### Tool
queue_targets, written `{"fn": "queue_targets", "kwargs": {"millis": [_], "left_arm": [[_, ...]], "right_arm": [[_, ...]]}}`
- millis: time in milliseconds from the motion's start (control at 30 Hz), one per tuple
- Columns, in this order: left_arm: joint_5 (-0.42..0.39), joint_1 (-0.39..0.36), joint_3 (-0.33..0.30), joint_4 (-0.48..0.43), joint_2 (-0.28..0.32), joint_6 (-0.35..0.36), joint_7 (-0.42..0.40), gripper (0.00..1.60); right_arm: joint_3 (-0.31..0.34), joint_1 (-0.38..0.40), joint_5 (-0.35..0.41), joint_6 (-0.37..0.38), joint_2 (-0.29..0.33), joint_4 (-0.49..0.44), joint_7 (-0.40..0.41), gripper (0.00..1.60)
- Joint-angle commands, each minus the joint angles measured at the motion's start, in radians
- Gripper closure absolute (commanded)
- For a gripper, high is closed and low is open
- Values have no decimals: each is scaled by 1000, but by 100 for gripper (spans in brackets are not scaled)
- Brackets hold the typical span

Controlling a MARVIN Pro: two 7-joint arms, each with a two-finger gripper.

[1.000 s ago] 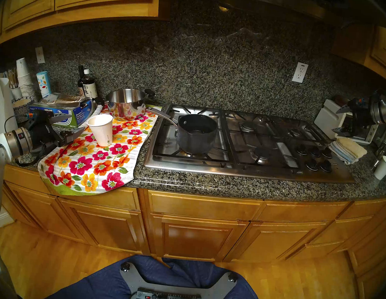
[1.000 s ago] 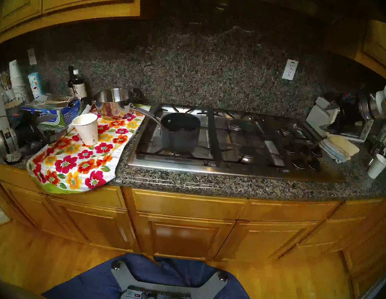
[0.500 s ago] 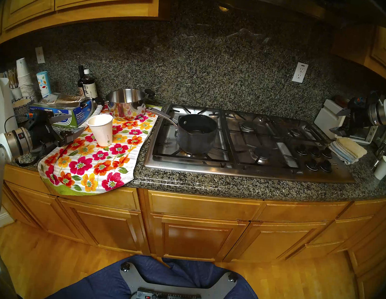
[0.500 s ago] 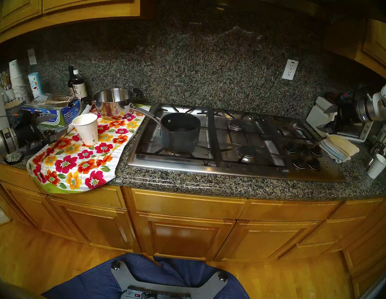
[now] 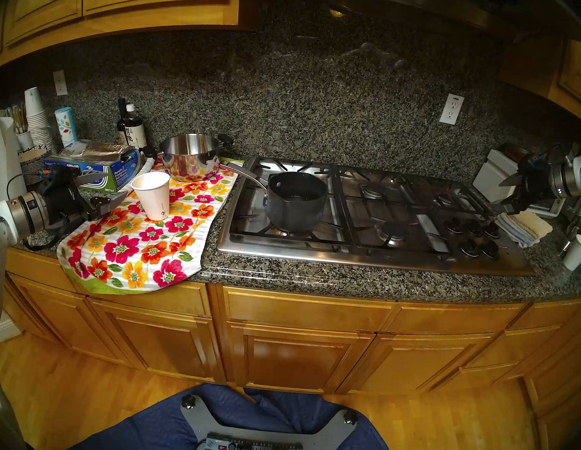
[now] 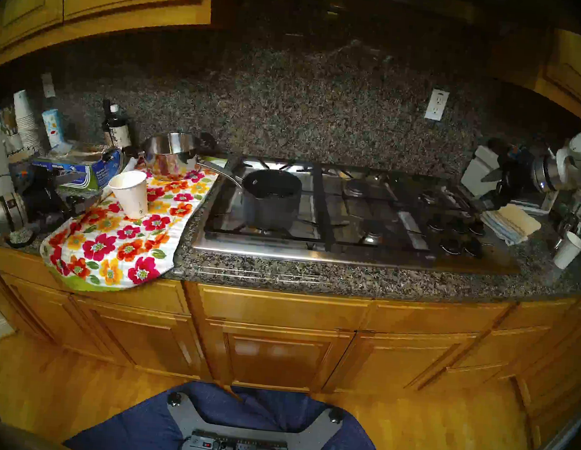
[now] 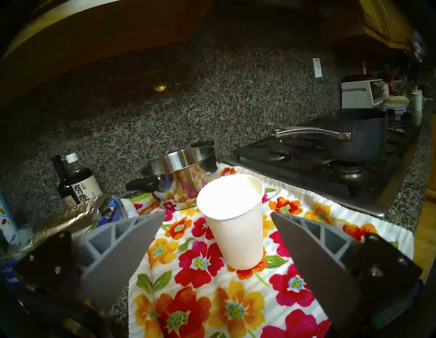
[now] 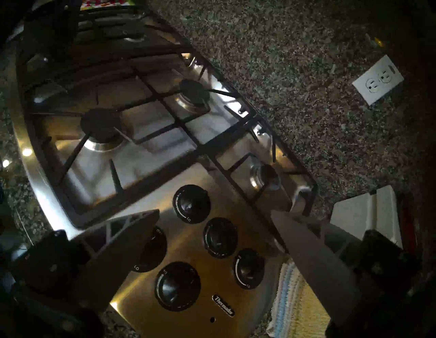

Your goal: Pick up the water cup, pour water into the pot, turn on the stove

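Standing upright on the floral towel (image 5: 140, 241), water cup (image 5: 152, 195) within easy reach of left gripper (image 7: 217, 226), fingers apart and level, flanking but not touching it. Beyond, pot (image 5: 296, 200) parked on the stove (image 5: 367, 254) front-left grate, ready for pouring. Farthest, right gripper (image 8: 215, 220) angled down over 5 knobs (image 8: 220, 237), fingers spread, empty.
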Motion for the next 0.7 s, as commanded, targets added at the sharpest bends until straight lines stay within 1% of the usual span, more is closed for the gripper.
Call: {"fn": "queue_targets", "kwargs": {"millis": [0, 300, 333, 433, 467, 567, 633, 667], "left_arm": [[-10, -18, -18, -21, 11, -4, -1, 0], [-10, -18, -18, -21, 11, -4, -1, 0], [-10, -18, -18, -21, 11, -4, -1, 0], [-10, -18, -18, -21, 11, -4, -1, 0], [-10, -18, -18, -21, 11, -4, -1, 0], [-10, -18, -18, -21, 11, -4, -1, 0], [-10, -18, -18, -21, 11, -4, -1, 0], [-10, -18, -18, -21, 11, -4, -1, 0]], "right_arm": [[1, 64, 2, 4, -7, 9, -7, 0], [-4, 72, 1, 9, -7, 0, -12, 0], [9, 75, 31, 30, 7, -6, -14, 0], [14, 73, 50, 50, 17, -19, -28, 0], [20, 73, 69, 65, 27, -33, -38, 0], [33, 77, 111, 97, 49, -73, -88, 0], [30, 80, 115, 106, 48, -82, -100, 0], [31, 86, 129, 118, 54, -101, -131, 0]]}}
